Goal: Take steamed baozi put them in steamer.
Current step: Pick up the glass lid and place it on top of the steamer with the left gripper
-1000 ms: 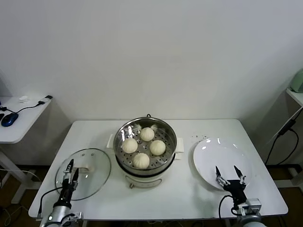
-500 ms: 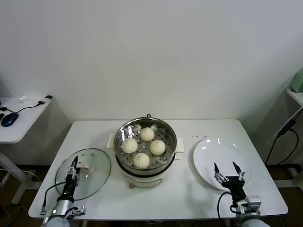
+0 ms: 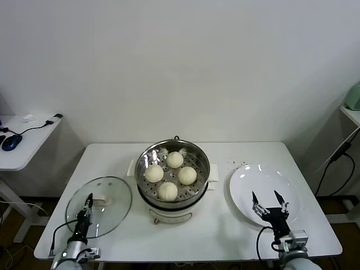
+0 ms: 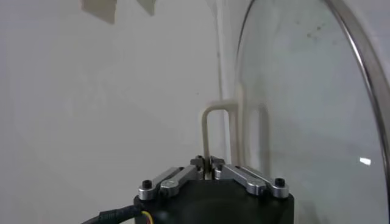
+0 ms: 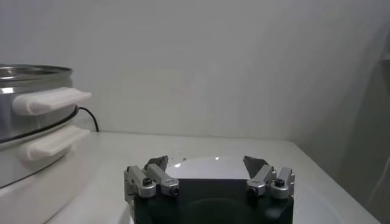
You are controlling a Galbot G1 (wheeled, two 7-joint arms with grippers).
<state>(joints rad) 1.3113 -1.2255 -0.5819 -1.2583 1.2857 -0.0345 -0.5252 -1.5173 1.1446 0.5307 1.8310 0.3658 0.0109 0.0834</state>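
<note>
Several cream-white baozi (image 3: 167, 190) lie on the perforated tray inside the steel steamer (image 3: 197, 183) at the table's middle. The steamer's side and white handles show in the right wrist view (image 5: 36, 122). My right gripper (image 3: 266, 202) is open and empty over the near edge of the flat white plate (image 3: 253, 180); its jaws stand wide apart in the right wrist view (image 5: 206, 164). My left gripper (image 3: 89, 202) is shut at the near left, on the glass lid's handle. In the left wrist view its closed fingertips (image 4: 207, 164) grip the lid's white handle (image 4: 219, 131).
The glass lid lies flat on the table left of the steamer. The plate (image 5: 201, 164) is bare. A side desk with a mouse (image 3: 10, 142) stands at the far left. A black cable (image 3: 332, 160) hangs at the right.
Both grippers have moved slightly: the right one shifted a little left and away over the plate, the left one dropped lower at the lid's near edge. The baozi have not moved.
</note>
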